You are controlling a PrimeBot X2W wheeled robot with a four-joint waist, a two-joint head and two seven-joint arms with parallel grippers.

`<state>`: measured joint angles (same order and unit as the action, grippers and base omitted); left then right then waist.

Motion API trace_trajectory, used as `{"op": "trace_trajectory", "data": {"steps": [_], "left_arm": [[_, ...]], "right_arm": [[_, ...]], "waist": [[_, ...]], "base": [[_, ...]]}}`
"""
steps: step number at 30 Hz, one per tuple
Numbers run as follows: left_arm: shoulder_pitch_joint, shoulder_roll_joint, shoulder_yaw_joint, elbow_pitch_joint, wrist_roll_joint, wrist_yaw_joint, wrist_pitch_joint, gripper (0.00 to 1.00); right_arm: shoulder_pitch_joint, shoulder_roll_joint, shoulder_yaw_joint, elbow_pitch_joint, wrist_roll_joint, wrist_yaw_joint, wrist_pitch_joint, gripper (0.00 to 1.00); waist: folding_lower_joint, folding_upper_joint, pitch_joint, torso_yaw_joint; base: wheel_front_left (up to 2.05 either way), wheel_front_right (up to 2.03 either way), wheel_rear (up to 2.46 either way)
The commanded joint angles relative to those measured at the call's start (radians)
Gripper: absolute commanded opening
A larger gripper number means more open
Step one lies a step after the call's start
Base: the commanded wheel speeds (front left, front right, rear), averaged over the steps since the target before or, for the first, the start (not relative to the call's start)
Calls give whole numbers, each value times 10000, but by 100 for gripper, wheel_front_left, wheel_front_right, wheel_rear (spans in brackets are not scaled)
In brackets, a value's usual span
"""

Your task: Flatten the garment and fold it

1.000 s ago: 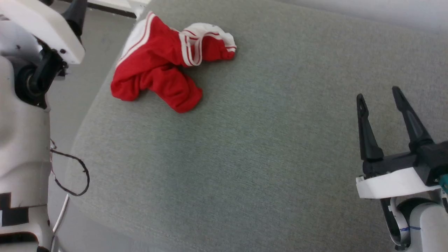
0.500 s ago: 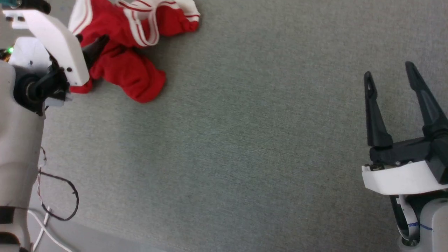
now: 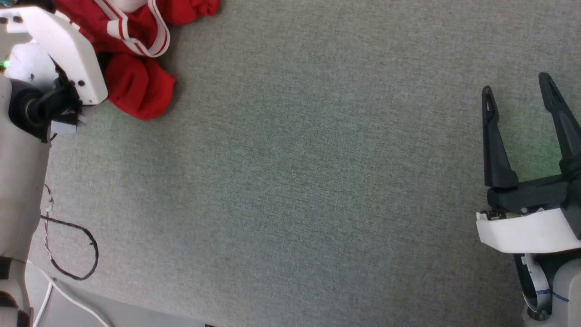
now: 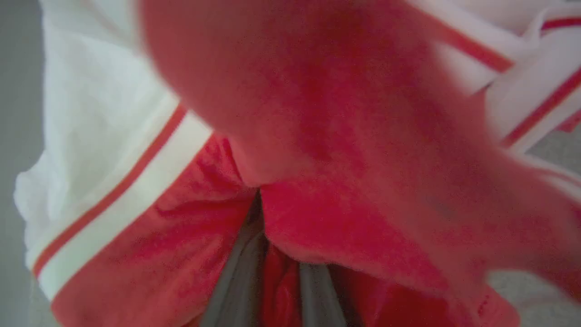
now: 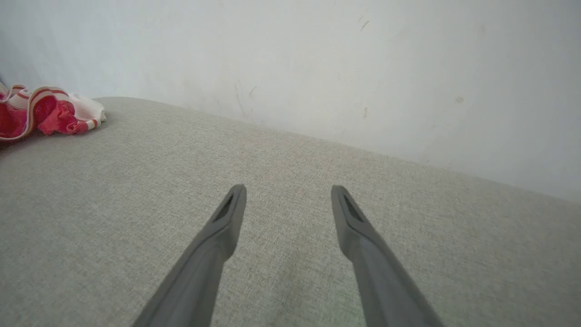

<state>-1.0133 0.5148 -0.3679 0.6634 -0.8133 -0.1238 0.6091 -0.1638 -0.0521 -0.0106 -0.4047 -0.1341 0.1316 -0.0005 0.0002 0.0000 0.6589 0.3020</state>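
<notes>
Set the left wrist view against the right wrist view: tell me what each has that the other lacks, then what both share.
Left wrist view, not the right wrist's: the left pincer, pinching a red fold of the garment seen close up.
Right wrist view, not the left wrist's: the right pincer, open above the bare grey surface, and a pale wall behind.
Both: the garment, crumpled, with its white and red striped trim, and the grey surface under it.

Head downward, left wrist close, garment [image 3: 136, 86] shared
</notes>
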Motion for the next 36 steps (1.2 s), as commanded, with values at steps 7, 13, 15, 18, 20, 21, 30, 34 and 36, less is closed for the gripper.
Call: {"op": "trace_trajectory", "data": {"steps": [7,13,15,18,20,21,30,34,36], "left_arm": [[-45,270,-590,294,-326,-68,-627,0],[-391,567,-519,526,-305,-68,-1192,0],[-508,600,-508,483,-276,-68,-1329,0],[-642,630,-428,313,-252,-68,-1673,0],[-686,644,-403,229,-232,-63,-1792,0],[-720,642,-385,145,-233,-62,-1876,0],[-917,571,-405,-774,-548,-53,-1435,0],[-964,440,-573,-1348,-644,15,-962,0],[-962,348,-670,-1639,-688,73,-736,0]], "right_arm": [[-199,-21,79,279,89,-9,-180,100],[-166,0,113,738,323,-9,-515,100],[-106,7,99,941,428,-9,-664,100],[40,13,29,1263,701,-9,-933,100],[104,14,10,1355,805,-9,-1005,100],[163,14,-12,1450,907,-9,-1082,100],[805,17,-311,2218,1733,-9,-1706,100],[1106,17,-482,2485,2008,-9,-1882,100],[1231,17,-546,2613,2153,-9,-1973,100]], "waist": [[-2,0,-699,63],[-2,0,-1447,22],[-2,0,-1767,-7],[-2,0,-2356,-77],[-2,0,-2536,-110],[-2,0,-2735,-150],[-2,0,-4611,-604],[-2,0,-5222,-802],[-2,0,-5479,-921]], "base": [[0,0,0],[0,0,0],[0,0,0],[0,0,0],[0,0,0],[0,0,0],[0,0,0],[0,0,0],[0,0,0]]}}
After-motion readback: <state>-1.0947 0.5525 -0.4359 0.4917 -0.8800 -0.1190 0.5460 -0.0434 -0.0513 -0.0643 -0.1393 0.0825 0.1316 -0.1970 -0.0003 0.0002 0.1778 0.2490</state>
